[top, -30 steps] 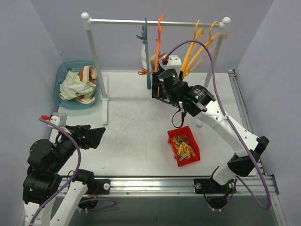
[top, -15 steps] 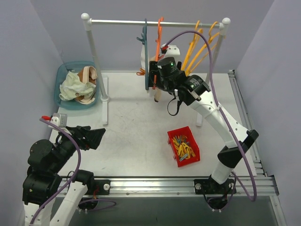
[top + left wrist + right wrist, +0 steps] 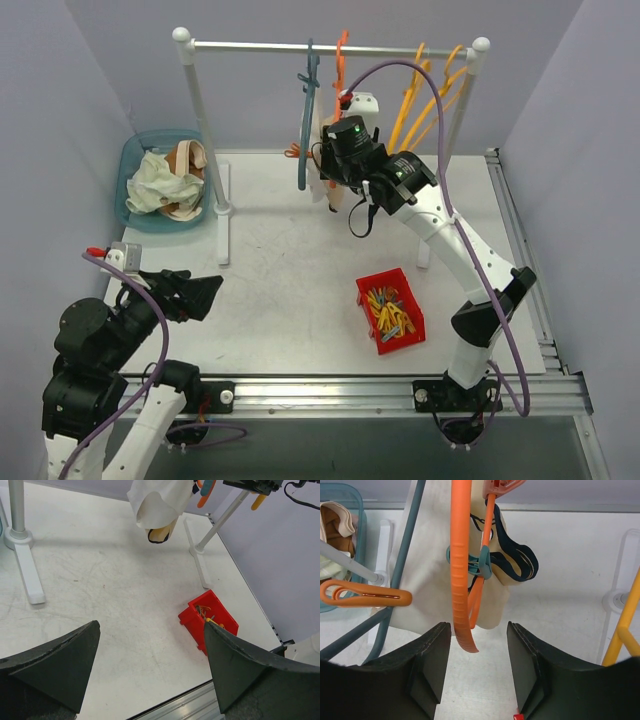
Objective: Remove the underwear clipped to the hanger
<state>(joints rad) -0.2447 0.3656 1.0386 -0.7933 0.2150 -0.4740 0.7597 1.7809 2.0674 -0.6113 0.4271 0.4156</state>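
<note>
- The right gripper (image 3: 477, 627) is raised to the middle of the clothes rail (image 3: 330, 46). Its fingers are apart, and the lower curve of an orange hanger (image 3: 461, 555) lies in the gap, unclamped.
- The white brief (image 3: 427, 570) and the cream brief (image 3: 515, 562) with dark trim are found hanging below the rail's middle.
- A teal clip (image 3: 482, 566) is seen on the orange hanger, against the cream brief's trim.
- The left gripper (image 3: 150, 630) is held well away from the rail, off its left end. It is wide apart, with nothing between the fingers.
- A red bin (image 3: 391, 310) of pegs is noted on the table before the rail's right half.
</note>
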